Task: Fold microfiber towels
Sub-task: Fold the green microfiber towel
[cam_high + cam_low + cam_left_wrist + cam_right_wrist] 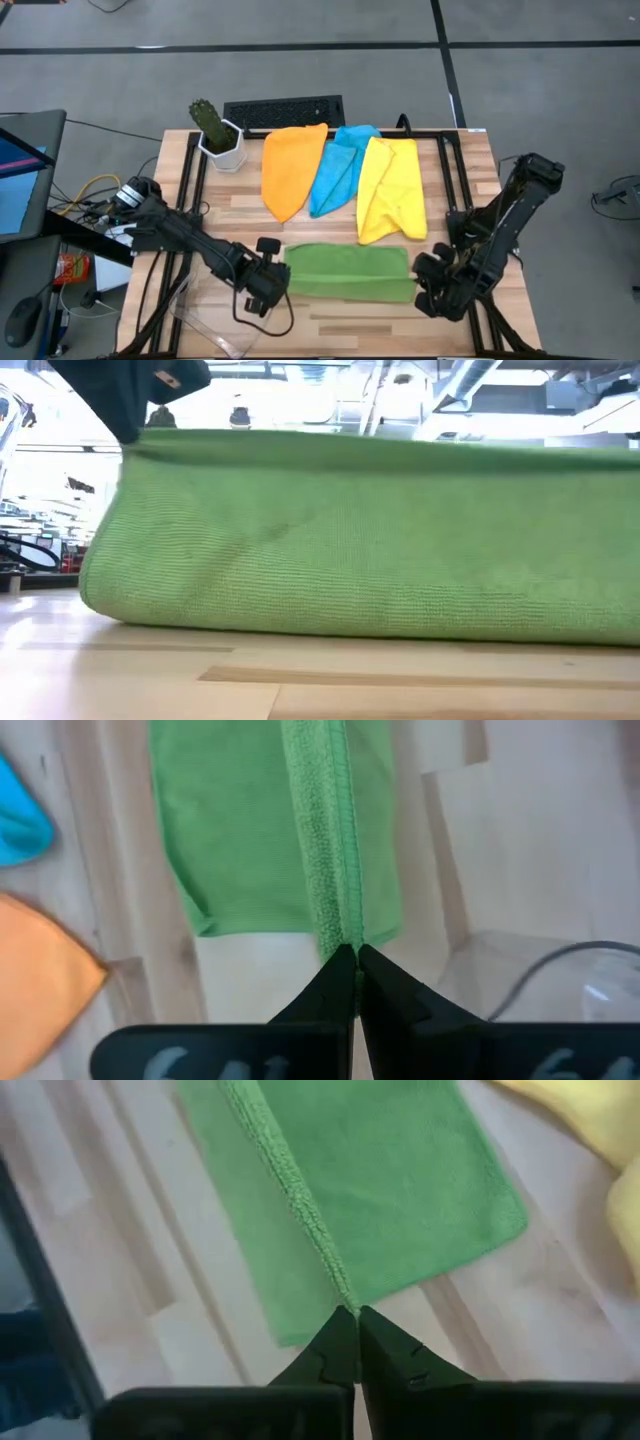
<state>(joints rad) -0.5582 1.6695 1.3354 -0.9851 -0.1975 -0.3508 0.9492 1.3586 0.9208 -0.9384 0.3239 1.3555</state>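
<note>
Both grippers, left [275, 275] and right [425, 280], low, pinching green towel [348, 270] ends

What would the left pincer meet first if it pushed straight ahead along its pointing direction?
The green towel: the left pincer is shut on its folded edge, which runs straight ahead. Beyond it, probably the right pincer.

The worktop [330, 325] is pale wood planking, standing on a grey floor [540, 90] crossed by dark lines. A black keyboard [283, 111] lies at its far edge beside a potted cactus [214, 130] — cables [85, 195] trail off to one side. From table height, the room behind is bright, with ceiling pipes [480, 380] overhead.
</note>
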